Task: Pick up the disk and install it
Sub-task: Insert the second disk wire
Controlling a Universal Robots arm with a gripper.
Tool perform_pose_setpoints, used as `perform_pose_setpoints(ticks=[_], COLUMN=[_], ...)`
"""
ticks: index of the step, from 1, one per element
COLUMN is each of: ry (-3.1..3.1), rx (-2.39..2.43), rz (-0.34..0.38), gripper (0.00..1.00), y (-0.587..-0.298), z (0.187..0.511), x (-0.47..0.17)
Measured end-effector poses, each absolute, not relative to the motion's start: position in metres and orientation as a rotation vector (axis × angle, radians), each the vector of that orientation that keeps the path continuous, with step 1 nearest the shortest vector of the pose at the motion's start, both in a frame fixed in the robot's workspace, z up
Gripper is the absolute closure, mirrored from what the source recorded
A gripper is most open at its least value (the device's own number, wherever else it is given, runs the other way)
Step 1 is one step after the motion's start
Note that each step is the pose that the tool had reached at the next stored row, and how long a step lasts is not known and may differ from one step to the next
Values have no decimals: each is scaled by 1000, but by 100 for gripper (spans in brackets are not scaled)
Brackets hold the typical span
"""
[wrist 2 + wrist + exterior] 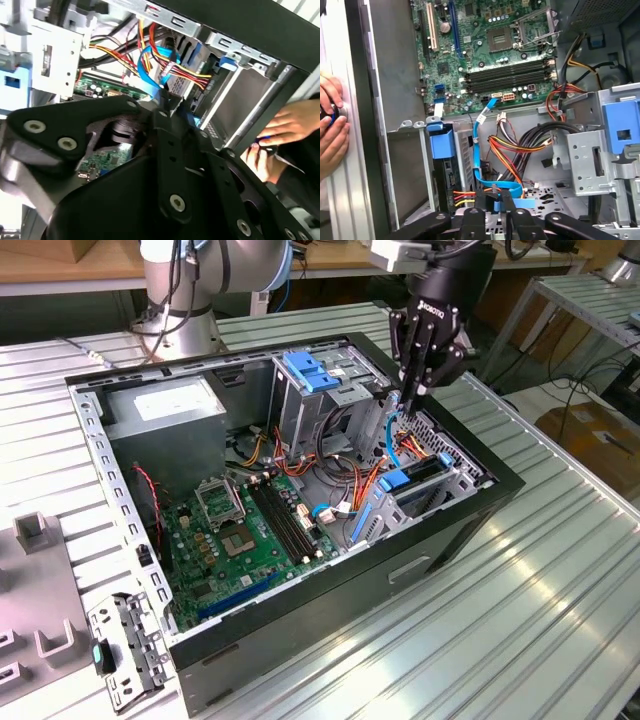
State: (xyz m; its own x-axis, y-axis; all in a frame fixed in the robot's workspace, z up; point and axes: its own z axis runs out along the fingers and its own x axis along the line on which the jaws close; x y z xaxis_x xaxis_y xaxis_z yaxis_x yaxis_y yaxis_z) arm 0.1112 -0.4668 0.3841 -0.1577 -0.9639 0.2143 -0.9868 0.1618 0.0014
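Black gripper [408, 400] reaches into the open computer case [480, 510], fingers nearly together, apparently pinching the flat blue cable [479, 150]; the disk [408, 482] sits edge-on in its bay, largely hidden; a person's hand [280, 137] rests at the case's edge

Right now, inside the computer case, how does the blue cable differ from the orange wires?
The blue cable is one flat band; the orange wires are several thin strands. The blue cable is one colour; the orange wires run with red and yellow ones. Apparently only the orange wires lie loose inside the case.
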Motion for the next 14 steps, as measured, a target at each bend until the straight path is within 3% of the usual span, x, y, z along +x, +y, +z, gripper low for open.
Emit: perform_pose_setpoints(ticks=[1,2,10,11,13,14], ry=[-2260,-2259,-2232,-2228,-2221,-2220], rx=[1920,1918,1892,1889,1883,1881], rz=[212,215,270,276,290,293], gripper=[76,70,70,71,84,84], y=[-465,-464,-462,-461,-461,-461], z=[383,382,373,373,370,369], x=[111,111,114,114,115,115])
